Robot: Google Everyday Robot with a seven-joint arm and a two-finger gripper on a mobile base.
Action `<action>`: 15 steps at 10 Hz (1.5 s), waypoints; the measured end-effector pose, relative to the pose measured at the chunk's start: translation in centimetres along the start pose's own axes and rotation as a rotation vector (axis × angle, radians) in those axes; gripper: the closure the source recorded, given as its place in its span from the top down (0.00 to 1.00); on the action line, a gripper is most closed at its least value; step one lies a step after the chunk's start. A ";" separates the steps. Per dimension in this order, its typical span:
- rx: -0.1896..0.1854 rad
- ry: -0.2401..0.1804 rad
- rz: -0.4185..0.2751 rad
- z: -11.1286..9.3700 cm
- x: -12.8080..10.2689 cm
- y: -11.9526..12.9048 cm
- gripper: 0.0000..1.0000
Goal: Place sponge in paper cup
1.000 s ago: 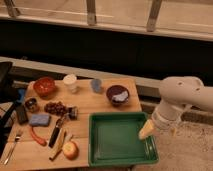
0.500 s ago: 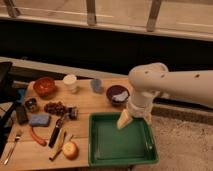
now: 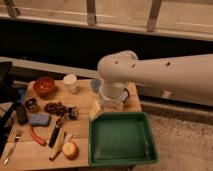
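The blue sponge [image 3: 39, 120] lies flat on the left part of the wooden table [image 3: 82, 102]. The white paper cup [image 3: 70, 82] stands upright at the back, right of the red bowl [image 3: 45, 86]. My thick white arm [image 3: 150, 75] reaches in from the right over the table's right half. My gripper [image 3: 95, 111] hangs at its end, just above the far-left corner of the green tray [image 3: 122, 140], open and holding nothing. It is well right of the sponge and in front of the cup.
A blue-grey cup [image 3: 94, 85] peeks out behind the arm. Grapes [image 3: 55, 107], a black block [image 3: 21, 114], a small dark bowl [image 3: 31, 104], a red pepper [image 3: 37, 136], a dark-handled tool [image 3: 55, 134], an apple [image 3: 70, 149] and a fork [image 3: 12, 146] crowd the left half.
The arm has swung left from beside the table to over its right half, carrying the gripper across the tray to its far-left corner. The objects have not moved.
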 end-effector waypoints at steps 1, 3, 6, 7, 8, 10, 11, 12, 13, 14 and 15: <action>-0.011 -0.016 -0.063 -0.2 -0.6 2.2 0.80; -0.011 -0.018 -0.073 -0.3 -0.5 2.4 0.80; -0.009 -0.027 -0.054 -0.5 0.0 2.0 0.80; -0.009 -0.046 -0.022 -1.2 0.6 1.2 0.80; -0.009 -0.049 -0.027 -1.3 0.7 1.0 0.80; -0.021 -0.062 -0.074 -1.0 -0.3 1.4 0.80; -0.033 -0.067 -0.096 -0.7 -1.5 2.0 0.80; -0.046 -0.070 -0.117 -0.1 -2.8 3.1 0.80; -0.055 -0.072 -0.138 0.6 -4.5 4.3 0.80; -0.062 -0.072 -0.149 1.7 -6.4 5.9 0.80; -0.063 -0.073 -0.154 2.5 -8.0 7.2 0.80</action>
